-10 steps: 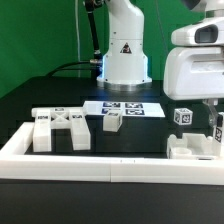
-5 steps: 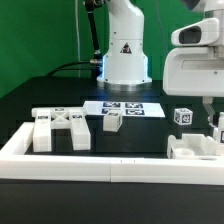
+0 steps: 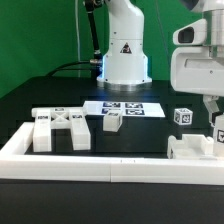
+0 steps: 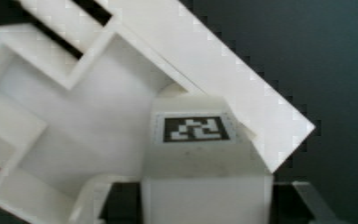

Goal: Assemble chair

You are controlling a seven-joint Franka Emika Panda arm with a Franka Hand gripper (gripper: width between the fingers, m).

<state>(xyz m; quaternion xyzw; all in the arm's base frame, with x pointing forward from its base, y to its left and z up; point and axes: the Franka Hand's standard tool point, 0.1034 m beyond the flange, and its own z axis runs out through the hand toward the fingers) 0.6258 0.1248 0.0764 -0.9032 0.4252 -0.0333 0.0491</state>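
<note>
My gripper (image 3: 217, 118) hangs at the exterior view's right edge, shut on a white chair block (image 3: 219, 131) with a tag. In the wrist view that tagged block (image 4: 201, 140) sits between the two dark fingers (image 4: 130, 203), the gripper (image 4: 204, 206) closed on its sides. Just below it lies a wider white chair piece (image 3: 192, 150) with a recessed face (image 4: 43, 120). More chair pieces lie apart: a cross-marked group (image 3: 60, 128) at the left, a small block (image 3: 112, 121) in the middle and a tagged cube (image 3: 183, 116).
The long white border rail (image 3: 100, 165) runs along the front and shows as a diagonal bar (image 4: 229, 75) in the wrist view. The marker board (image 3: 125, 108) lies before the robot base (image 3: 125, 55). The tabletop is black.
The gripper with its block has turned in place. The loose pieces have not moved.
</note>
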